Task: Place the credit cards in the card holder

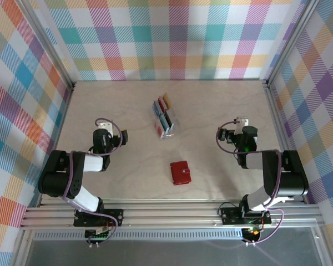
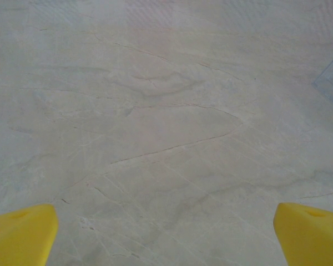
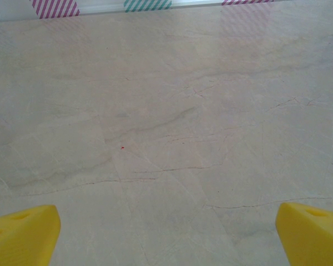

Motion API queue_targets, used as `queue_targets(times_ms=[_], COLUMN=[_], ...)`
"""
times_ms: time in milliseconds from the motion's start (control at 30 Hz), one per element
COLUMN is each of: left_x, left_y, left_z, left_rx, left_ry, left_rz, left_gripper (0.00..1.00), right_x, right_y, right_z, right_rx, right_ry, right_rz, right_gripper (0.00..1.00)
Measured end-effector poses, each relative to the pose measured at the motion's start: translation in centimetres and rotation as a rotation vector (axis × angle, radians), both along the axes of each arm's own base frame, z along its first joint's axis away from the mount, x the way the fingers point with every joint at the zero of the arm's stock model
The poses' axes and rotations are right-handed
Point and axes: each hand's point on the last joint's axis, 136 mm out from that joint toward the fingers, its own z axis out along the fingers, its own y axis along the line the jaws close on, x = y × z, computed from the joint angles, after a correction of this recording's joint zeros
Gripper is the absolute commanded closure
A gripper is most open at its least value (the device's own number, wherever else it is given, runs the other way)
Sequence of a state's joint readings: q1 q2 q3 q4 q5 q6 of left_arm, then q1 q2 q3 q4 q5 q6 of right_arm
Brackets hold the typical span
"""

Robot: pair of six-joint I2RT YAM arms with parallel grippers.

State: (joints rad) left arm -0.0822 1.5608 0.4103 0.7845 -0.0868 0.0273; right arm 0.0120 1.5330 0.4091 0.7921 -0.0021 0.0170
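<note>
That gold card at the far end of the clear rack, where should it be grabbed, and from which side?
Probably its top edge, from above: the gold card stands on edge in the clear rack, leaving only its upper part free. Pinch across its flat faces.

Left fingers (image 2: 22,235) and right fingers (image 3: 23,235) wide apart

No text, label, brand or number is coming through legibly in any view. The credit cards (image 1: 164,116) are standing in the clear rack (image 1: 172,131), between eleven and twelve o'clock from the red card holder (image 1: 181,173). They are appearing far too small for any print on them to be read. The card holder's cover is showing no readable mark either.
</note>
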Motion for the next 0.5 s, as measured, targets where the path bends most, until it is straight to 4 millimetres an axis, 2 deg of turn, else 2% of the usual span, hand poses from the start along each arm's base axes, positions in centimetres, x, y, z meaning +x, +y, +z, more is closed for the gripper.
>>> queue_targets(times_ms=[200,267,333,367,500], left_x=[0.0,0.0,0.7,1.0,1.5], left_y=[0.0,0.3,0.7,0.9,1.8], left_z=[0.0,0.1,2.4,4.4,10.1], left_rx=[0.001,0.013,0.014,-0.001,-0.086], left_ry=[0.006,0.058,0.046,0.009,-0.061], left_rz=[0.001,0.02,0.052,0.072,0.175], left_gripper=[0.0,0.0,0.0,0.0,0.0], right_x=[0.0,-0.1,-0.2,-0.1,0.4], right_y=[0.0,-0.1,-0.4,-0.6,-0.4], right_z=[0.0,0.0,0.6,1.5,7.0], right_rx=[0.0,-0.002,-0.002,0.002,0.058], right_ry=[0.001,0.018,0.05,0.052,-0.033], right_rz=[-0.001,-0.005,-0.024,-0.038,-0.065], right_gripper=[0.0,0.0,0.0,0.0,0.0])
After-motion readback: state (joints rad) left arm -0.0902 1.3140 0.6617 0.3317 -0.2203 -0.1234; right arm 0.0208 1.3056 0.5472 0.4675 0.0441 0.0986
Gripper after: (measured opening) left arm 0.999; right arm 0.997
